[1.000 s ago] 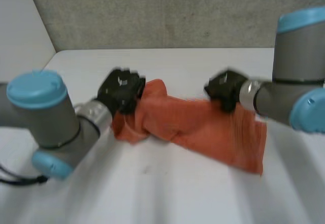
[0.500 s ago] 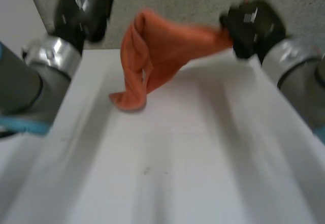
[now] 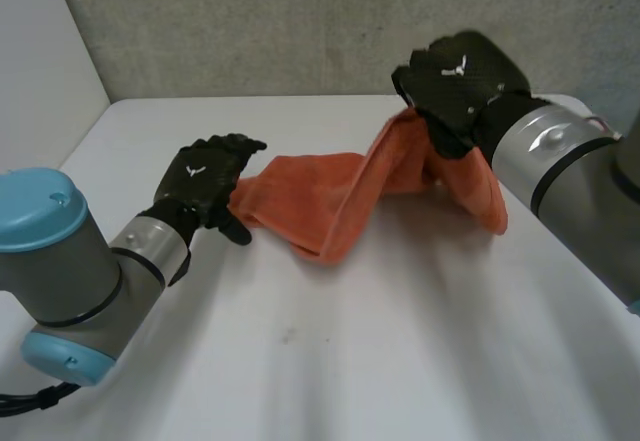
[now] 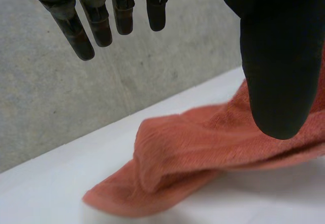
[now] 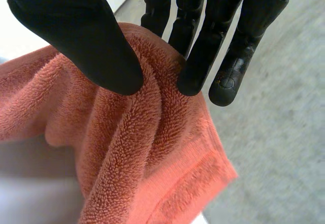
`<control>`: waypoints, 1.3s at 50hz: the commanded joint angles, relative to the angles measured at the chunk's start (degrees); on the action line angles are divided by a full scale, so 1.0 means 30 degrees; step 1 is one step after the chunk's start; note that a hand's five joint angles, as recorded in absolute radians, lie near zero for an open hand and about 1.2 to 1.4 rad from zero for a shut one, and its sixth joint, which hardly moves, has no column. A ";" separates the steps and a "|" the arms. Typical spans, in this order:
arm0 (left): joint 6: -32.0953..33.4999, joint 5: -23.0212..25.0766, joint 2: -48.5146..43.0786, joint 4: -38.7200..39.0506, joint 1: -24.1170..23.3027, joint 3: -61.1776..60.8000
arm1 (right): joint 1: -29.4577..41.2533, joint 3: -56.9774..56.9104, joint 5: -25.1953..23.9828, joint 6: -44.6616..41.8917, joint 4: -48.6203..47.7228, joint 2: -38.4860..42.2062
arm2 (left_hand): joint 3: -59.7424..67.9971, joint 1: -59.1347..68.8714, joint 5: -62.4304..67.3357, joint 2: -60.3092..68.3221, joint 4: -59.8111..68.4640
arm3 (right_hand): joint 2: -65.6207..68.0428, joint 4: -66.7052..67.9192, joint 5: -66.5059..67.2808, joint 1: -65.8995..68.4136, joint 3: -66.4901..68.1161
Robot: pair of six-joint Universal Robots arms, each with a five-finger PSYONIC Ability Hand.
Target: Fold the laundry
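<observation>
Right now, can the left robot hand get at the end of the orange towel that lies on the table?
Probably yes. The left robot hand is open right beside the towel end on the table, nothing between them. The right robot hand pinches the other end, raised.

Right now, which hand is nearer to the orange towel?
Right. The right hand pinches the orange towel at its raised end; the left hand is open beside its low end.

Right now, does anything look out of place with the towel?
Yes. The orange towel is bunched and twisted, not flat: the right hand pinches one end aloft, the other lies beside the open left hand.
</observation>
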 commanded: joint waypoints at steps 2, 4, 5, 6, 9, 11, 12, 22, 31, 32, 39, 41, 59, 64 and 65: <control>-0.2185 -0.0011 0.0129 -0.0527 -0.1026 -0.0212 | 0.0679 -0.0185 0.0304 0.0057 -0.0058 -0.1854 | 0.0261 0.0328 0.0132 0.0500 0.0438 | 0.4547 0.3984 0.4952 0.8346 0.4074; -0.2302 -0.0273 0.0245 -0.1170 -0.1642 -0.0505 | 0.0679 -0.0361 0.0392 0.0057 -0.0028 -0.2206 | 0.0484 0.0552 0.0356 0.0724 0.0661 | 0.4547 0.3984 0.4952 0.8346 0.4074; -0.2332 -0.0478 0.0391 -0.1405 -0.1759 -0.0651 | 0.0650 -0.0419 0.0422 0.0057 0.0001 -0.2294 | 0.0541 0.0608 0.0412 0.0781 0.0718 | 0.4547 0.3984 0.4952 0.8346 0.4074; -0.2332 -0.0741 0.0566 -0.1668 -0.1877 -0.0826 | 0.0650 -0.0507 0.0451 0.0086 0.0001 -0.2324 | 0.0653 0.0720 0.0524 0.0892 0.0830 | 0.4547 0.3984 0.4952 0.8346 0.4074; -0.2361 -0.2146 0.1591 -0.2314 -0.2053 -0.1500 | 0.0650 -0.0712 0.0685 0.0057 -0.0028 -0.2383 | 0.0934 0.1001 0.0805 0.1173 0.1111 | 0.4547 0.3984 0.4952 0.8346 0.4074; -0.2361 -0.3226 0.2408 -0.2461 -0.2141 -0.2084 | 0.0650 -0.0917 0.1005 0.0028 0.0001 -0.2325 | 0.1490 0.1558 0.1361 0.1730 0.1667 | 0.4547 0.3984 0.4952 0.8346 0.4074; -0.2361 -0.3553 0.2675 -0.2462 -0.2141 -0.2291 | 0.0679 -0.0976 0.1124 0.0028 0.0030 -0.2295 | 0.1661 0.1729 0.1532 0.1901 0.1838 | 0.4547 0.3984 0.4952 0.8346 0.4074; -0.2215 -0.5460 0.5313 -0.2432 -0.2171 -0.4314 | 0.0620 -0.1123 0.1623 -0.0001 0.0060 -0.2119 | 0.2896 0.2963 0.2767 0.3136 0.3073 | 0.4547 0.3984 0.4952 0.8346 0.4074; -0.2302 -0.4702 0.5139 -0.2637 -0.2200 -0.4930 | 0.0796 -0.0947 0.1623 0.0174 0.0060 -0.2265 | 0.7104 0.7171 0.6975 0.7344 0.7281 | 0.4547 0.3984 0.4952 0.8346 0.4074; -0.2303 -0.4495 0.4993 -0.2638 -0.2113 -0.4901 | 0.0854 -0.0918 0.1623 0.0174 0.0060 -0.2266 | 0.7046 0.7114 0.6918 0.7286 0.7223 | 0.4547 0.3984 0.4952 0.8346 0.4074; -0.3149 -0.2942 0.2067 -0.2638 -0.2111 -0.3674 | 0.1586 -0.0947 0.1682 0.0145 0.0060 -0.2705 | 0.6934 0.7001 0.6805 0.7174 0.7111 | 0.4547 0.3984 0.4952 0.8346 0.4074; -0.3531 -0.2941 0.1537 -0.2609 -0.2229 -0.3204 | 0.1762 -0.0918 0.1682 0.0145 0.0089 -0.2909 | 0.6822 0.6889 0.6693 0.7062 0.6999 | 0.4547 0.3984 0.4952 0.8346 0.4074; -0.5437 -0.3116 -0.3826 -0.2345 -0.2317 0.3447 | 0.2437 -0.0186 0.1565 0.0116 0.0118 -0.4638 | 0.6485 0.6552 0.6356 0.6725 0.6662 | 0.4547 0.3984 0.4952 0.8346 0.4074; -0.5466 -0.3087 -0.4557 -0.2345 -0.2346 0.4618 | 0.2437 0.0048 0.1506 0.0116 0.0089 -0.4668 | 0.6541 0.6608 0.6412 0.6780 0.6718 | 0.4547 0.3984 0.4952 0.8346 0.4074; -0.5496 -0.3087 -0.4704 -0.2345 -0.2346 0.4766 | 0.2437 0.0049 0.1506 0.0116 0.0089 -0.4668 | 0.6541 0.6608 0.6412 0.6781 0.6718 | 0.4547 0.3984 0.4952 0.8346 0.4074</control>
